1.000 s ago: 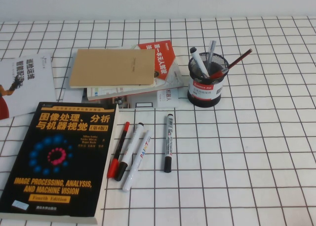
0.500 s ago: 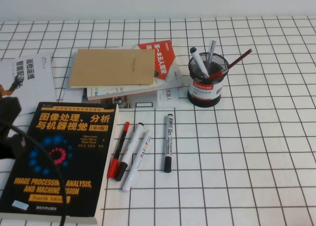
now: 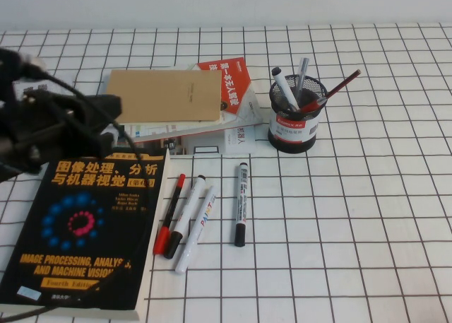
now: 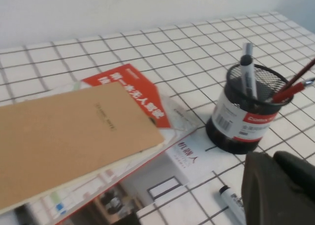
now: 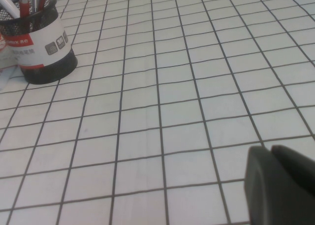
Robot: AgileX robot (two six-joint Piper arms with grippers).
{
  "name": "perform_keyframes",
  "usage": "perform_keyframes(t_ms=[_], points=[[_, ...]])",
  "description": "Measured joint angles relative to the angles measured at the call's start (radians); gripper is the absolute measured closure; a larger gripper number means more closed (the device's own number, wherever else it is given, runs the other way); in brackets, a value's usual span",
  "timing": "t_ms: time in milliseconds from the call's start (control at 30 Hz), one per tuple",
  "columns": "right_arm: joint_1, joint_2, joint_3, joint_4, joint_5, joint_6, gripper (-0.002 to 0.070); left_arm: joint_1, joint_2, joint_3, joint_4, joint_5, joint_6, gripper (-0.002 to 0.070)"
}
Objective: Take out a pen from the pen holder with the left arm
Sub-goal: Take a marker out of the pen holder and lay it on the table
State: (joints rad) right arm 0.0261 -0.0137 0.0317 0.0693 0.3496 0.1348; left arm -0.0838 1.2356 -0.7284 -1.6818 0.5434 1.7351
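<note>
From the high view, the left gripper [image 3: 102, 114] hung at the left edge of the books [image 3: 169, 97], well apart from the holder [image 3: 293, 128], which stood upright with its pens [image 3: 285, 88] inside. In the left wrist view, that gripper's fingers were pressed together, empty. In the right wrist view, the right gripper [image 5: 271, 153] was likewise closed and empty, above the table [image 5: 162, 87].
</note>
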Motion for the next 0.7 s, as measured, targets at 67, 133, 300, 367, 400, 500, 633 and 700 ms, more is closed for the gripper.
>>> perform_keyframes(t_ms=[67, 133, 300, 367, 400, 500, 633, 700], points=[[0.000, 0.000, 0.000, 0.000, 0.000, 0.000, 0.0692, -0.057, 0.085, -0.055, -0.008, 0.005, 0.048, 0.0675], [0.000, 0.000, 0.000, 0.000, 0.000, 0.000, 0.0693, -0.110, 0.156, -0.109, -0.010, 0.009, 0.093, 0.0675], [0.000, 0.000, 0.000, 0.000, 0.000, 0.000, 0.0693, -0.209, 0.334, -0.267, -0.010, 0.009, 0.126, 0.0668], [0.000, 0.000, 0.000, 0.000, 0.000, 0.000, 0.0692, -0.224, 0.401, -0.330, -0.010, 0.009, 0.126, 0.0640], [0.000, 0.000, 0.000, 0.000, 0.000, 0.000, 0.0693, -0.228, 0.432, -0.354, -0.010, 0.011, 0.126, 0.0622], [0.000, 0.000, 0.000, 0.000, 0.000, 0.000, 0.0692, -0.237, 0.508, -0.435, -0.010, 0.036, 0.118, 0.0520], [0.000, 0.000, 0.000, 0.000, 0.000, 0.000, 0.0693, -0.254, 0.594, -0.519, -0.011, 0.060, 0.018, 0.0334], [0.000, 0.000, 0.000, 0.000, 0.000, 0.000, 0.0693, -0.264, 0.633, -0.551, -0.011, 0.066, -0.028, 0.0277]])
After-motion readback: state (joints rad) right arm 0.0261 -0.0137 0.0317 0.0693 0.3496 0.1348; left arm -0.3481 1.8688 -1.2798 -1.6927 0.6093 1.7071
